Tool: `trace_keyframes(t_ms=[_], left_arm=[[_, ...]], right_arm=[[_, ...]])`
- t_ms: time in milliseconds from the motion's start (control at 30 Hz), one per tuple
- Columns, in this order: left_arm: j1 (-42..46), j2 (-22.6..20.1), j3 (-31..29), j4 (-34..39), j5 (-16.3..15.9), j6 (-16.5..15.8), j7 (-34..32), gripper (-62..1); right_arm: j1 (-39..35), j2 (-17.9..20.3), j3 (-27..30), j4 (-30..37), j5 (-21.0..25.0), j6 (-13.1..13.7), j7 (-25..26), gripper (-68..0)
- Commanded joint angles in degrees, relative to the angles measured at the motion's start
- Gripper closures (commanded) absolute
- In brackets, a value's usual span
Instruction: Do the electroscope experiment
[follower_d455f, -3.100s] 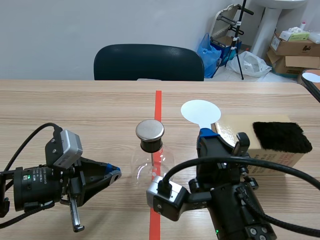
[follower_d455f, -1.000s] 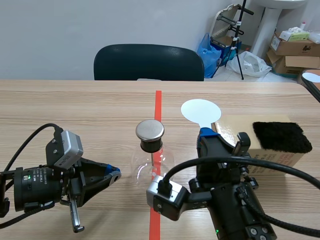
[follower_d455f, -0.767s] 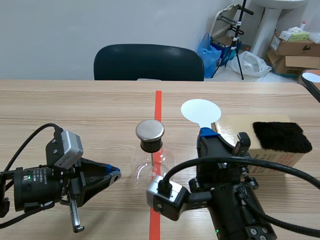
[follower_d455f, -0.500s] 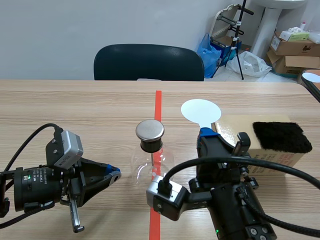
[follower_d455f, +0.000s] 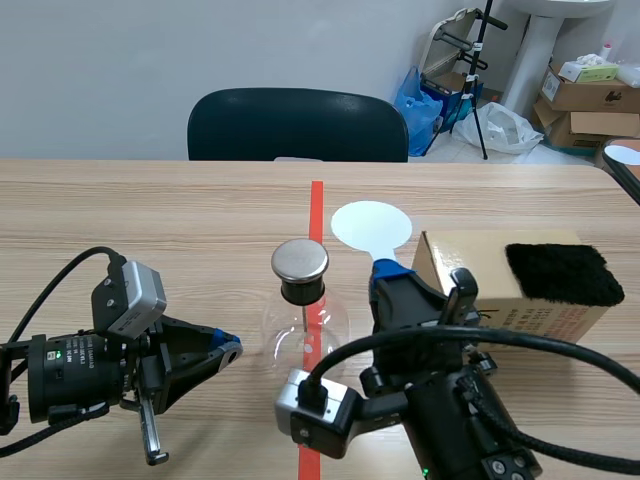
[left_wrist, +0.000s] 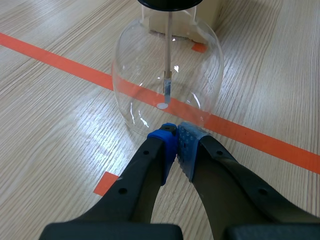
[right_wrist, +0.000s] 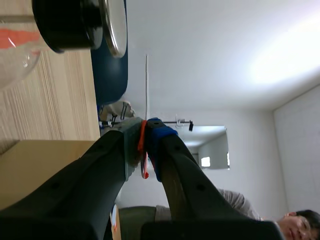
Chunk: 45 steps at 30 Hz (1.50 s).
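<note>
The electroscope is a clear glass flask (follower_d455f: 305, 328) with a black neck and a round metal cap (follower_d455f: 300, 260), standing on the red tape line mid-table. My right gripper (follower_d455f: 388, 272) is shut on the handle of a white round paddle (follower_d455f: 371, 226), whose disc is held level just right of the cap. In the right wrist view the paddle (right_wrist: 146, 85) shows edge-on between the fingers, with the cap (right_wrist: 112, 25) off to one side. My left gripper (left_wrist: 176, 134) is shut on nothing, low on the table, its tips just short of the flask (left_wrist: 167, 75).
A cardboard box (follower_d455f: 520, 310) with a black fur pad (follower_d455f: 563, 273) on top lies right of the right arm. A dark chair (follower_d455f: 298, 125) stands behind the table. Boxes and bags sit on the floor at the back right.
My right arm has shifted left with the paddle, bringing the white disc closer to the flask's metal cap. The left arm and the flask have not moved.
</note>
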Motion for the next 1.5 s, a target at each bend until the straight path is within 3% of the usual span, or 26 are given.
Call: trace_keyframes(t_ms=[0, 233, 600, 1467], left_arm=[[-0.8, -0.1, -0.1, 0.7, -0.8, -0.1, -1.0, -3.4], [-0.8, -0.1, -0.1, 0.7, -0.8, -0.1, -1.0, -3.4], [-0.8, -0.1, -0.1, 0.7, -0.8, -0.1, -1.0, -3.4], [-0.8, -0.1, -0.1, 0.7, -0.8, -0.1, -1.0, -3.4]], right_arm=[[0.7, 0.4, 0.6, 0.7, 0.0, -0.8, 1.8, -1.0], [0.7, 0.4, 1.6, 0.7, 0.0, -0.8, 10.0, -1.0], [0.7, 0.4, 1.6, 0.7, 0.0, -0.8, 16.7, -1.0], [0.7, 0.4, 1.6, 0.7, 0.0, -0.8, 17.2, -1.0]])
